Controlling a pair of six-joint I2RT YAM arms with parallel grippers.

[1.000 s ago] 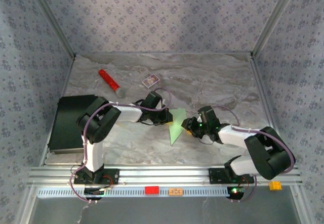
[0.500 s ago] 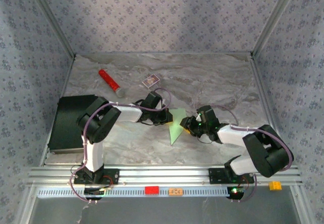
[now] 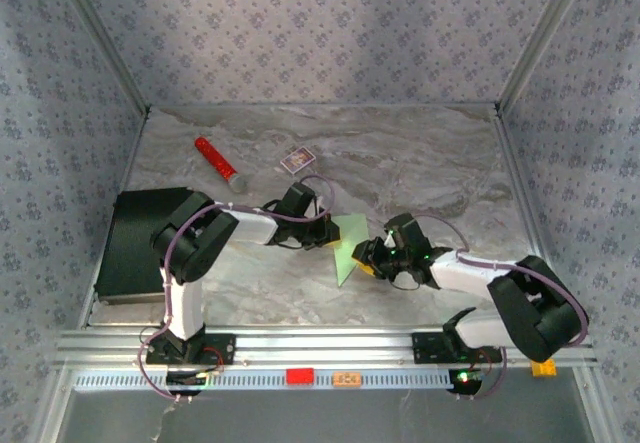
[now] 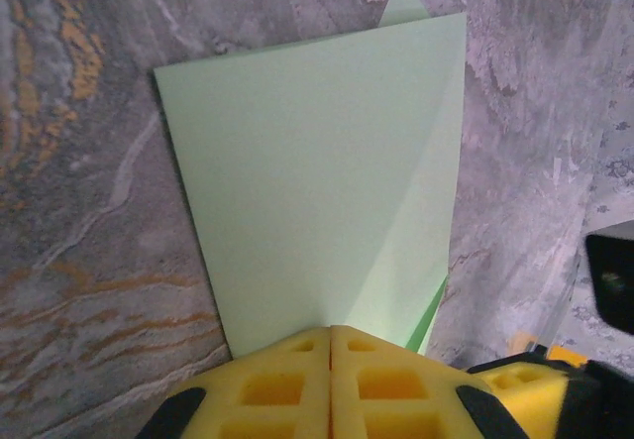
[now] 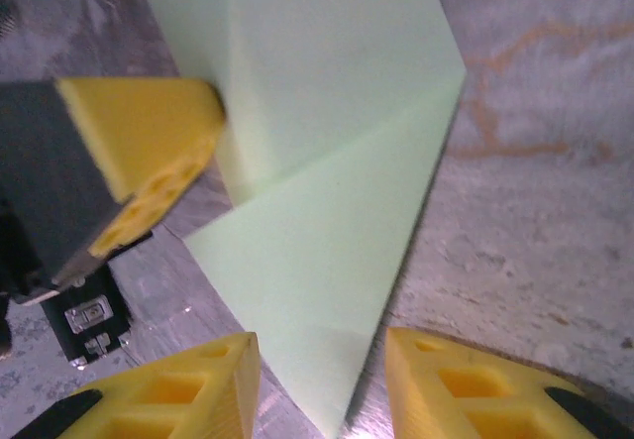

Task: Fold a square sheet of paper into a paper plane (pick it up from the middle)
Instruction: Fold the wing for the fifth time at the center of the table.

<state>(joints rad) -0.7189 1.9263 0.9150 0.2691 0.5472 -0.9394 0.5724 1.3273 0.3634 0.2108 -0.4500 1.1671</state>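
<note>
The left gripper [image 4: 330, 338] is pinched tight on one edge of the square sheet of paper [image 4: 317, 162], its pads flush together. The right gripper [image 5: 322, 365] has crept in over the last second and now straddles the sheet's pointed tip, jaws partly apart and holding nothing. The paper lies between the two arms in the middle of the table [image 3: 420, 153]. To me it looks ready for the next crease.

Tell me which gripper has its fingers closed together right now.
The left gripper: its yellow fingers meet at the edge of the green paper, while the right gripper has its fingers apart, either side of the paper's tip.
</note>
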